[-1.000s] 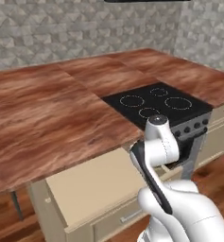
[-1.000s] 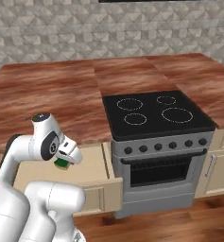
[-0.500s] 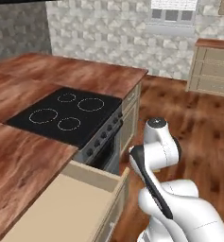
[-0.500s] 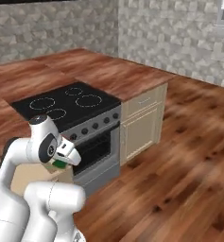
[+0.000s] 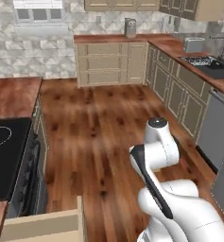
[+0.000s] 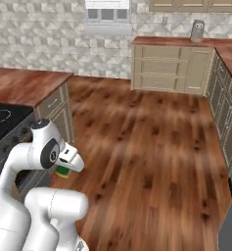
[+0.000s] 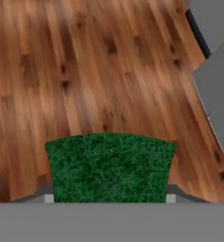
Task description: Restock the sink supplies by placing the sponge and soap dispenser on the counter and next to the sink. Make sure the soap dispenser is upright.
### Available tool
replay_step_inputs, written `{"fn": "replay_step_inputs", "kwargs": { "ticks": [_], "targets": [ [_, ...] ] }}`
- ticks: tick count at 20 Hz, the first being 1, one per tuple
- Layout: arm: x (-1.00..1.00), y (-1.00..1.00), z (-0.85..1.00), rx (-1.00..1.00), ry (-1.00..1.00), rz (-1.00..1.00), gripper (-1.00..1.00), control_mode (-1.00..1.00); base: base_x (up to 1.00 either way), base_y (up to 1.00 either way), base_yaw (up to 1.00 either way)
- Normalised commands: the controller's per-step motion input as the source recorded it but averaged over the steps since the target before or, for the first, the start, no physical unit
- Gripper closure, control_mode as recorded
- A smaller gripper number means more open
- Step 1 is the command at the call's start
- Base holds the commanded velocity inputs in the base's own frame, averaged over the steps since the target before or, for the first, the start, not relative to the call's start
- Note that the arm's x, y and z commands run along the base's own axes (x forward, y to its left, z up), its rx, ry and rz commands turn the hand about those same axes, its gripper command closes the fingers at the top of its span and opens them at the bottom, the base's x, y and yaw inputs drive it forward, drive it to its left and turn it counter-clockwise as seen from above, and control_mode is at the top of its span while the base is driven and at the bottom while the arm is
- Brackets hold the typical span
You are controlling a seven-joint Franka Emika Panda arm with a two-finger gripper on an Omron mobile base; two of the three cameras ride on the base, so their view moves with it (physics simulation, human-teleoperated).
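Note:
My gripper (image 7: 109,196) is shut on the sponge (image 7: 109,166), a dark green block that spans the space between the finger tips, held above the wood floor. From the right base view the sponge (image 6: 63,171) shows as a small green bit under the hand, with the gripper (image 6: 66,165) tucked close to the arm's body. The sink (image 5: 211,66) is a dark basin far off at the upper right, set in the reddish-brown counter (image 5: 176,46). The soap dispenser is out of view.
The black stovetop (image 5: 4,153) and an open beige drawer (image 5: 42,225) lie at my left. A grey appliance front (image 5: 218,128) stands at the right under the counter. Beige cabinets (image 5: 109,62) line the far wall, and a wide stretch of wood floor (image 6: 147,147) lies between.
The whole picture has swung round: the base has turned from the stove and island towards the open floor and the far cabinets. The sponge stays in the gripper.

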Motion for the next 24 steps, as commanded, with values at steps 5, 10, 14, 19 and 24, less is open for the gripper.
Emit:
{"fn": "replay_step_inputs", "kwargs": {
  "ticks": [5, 10, 14, 19, 24],
  "targets": [
    [0.0, 0.0, 0.0, 0.0, 0.0, 0.0, 1.0, 1.0, 0.61, -0.2, -0.74],
    [0.0, 0.0, 0.0, 0.0, 0.0, 0.0, 1.0, 1.0, 0.91, -0.01, -0.65],
    [0.0, 0.0, 0.0, 0.0, 0.0, 0.0, 1.0, 1.0, 1.0, 0.17, -0.6],
    [0.0, 0.0, 0.0, 0.0, 0.0, 0.0, 1.0, 1.0, 1.0, 0.34, -0.59],
    [0.0, 0.0, 0.0, 0.0, 0.0, 0.0, 1.0, 1.0, 1.0, 0.44, -0.59]
  ]
}}
